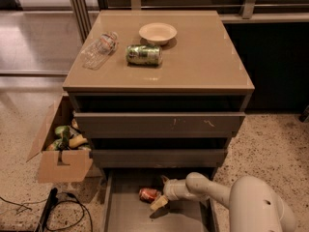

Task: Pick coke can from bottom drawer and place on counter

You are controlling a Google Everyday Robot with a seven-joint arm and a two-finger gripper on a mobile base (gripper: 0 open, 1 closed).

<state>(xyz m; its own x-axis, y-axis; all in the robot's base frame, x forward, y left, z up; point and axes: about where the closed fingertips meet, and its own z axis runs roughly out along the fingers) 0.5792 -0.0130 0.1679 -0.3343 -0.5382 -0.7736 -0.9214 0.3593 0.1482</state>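
The coke can (148,194) lies on its side on the floor of the open bottom drawer (130,216), near the back. My gripper (160,192) reaches into the drawer from the right, right beside the can's right end. One pale fingertip (158,203) shows just below the can and the other sits above it, so the fingers stand apart around the can's end. The tan counter (203,57) tops the cabinet above.
On the counter lie a green can (144,54), a clear plastic bottle (99,49) and a white bowl (158,33). Two closed drawers sit above the open one. A cardboard box (63,151) with items stands left of the cabinet. Cables (53,211) lie on the floor.
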